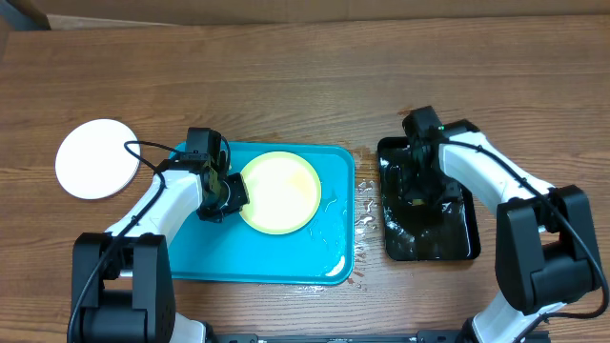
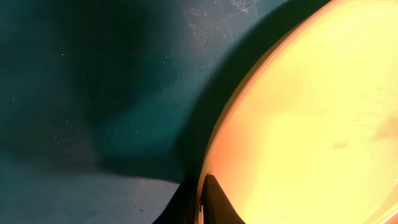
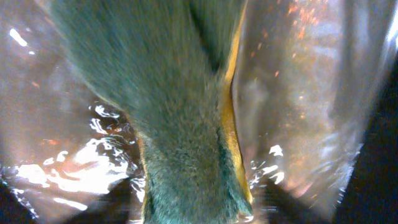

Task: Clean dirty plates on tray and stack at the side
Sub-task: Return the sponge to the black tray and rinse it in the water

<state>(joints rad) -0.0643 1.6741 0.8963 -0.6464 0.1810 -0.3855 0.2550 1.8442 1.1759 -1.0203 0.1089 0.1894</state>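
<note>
A pale yellow plate [image 1: 281, 191] lies on the cyan tray [image 1: 276, 262], toward its back. My left gripper [image 1: 233, 193] is shut on the plate's left rim. In the left wrist view the dark jaws [image 2: 202, 200] pinch the yellow plate's [image 2: 311, 124] edge over the tray floor [image 2: 93, 93]. A white plate [image 1: 95, 159] lies on the table left of the tray. A third plate does not show. My right gripper [image 1: 419, 195] is down in the black tray [image 1: 462, 238], open around a green and yellow sponge [image 3: 180, 124]. From overhead the gripper hides most of the sponge.
The black tray holds shallow water that glints [image 3: 74, 168]. Water drops [image 1: 365, 205] lie on the wood between the two trays. The tray's front half is bare and wet.
</note>
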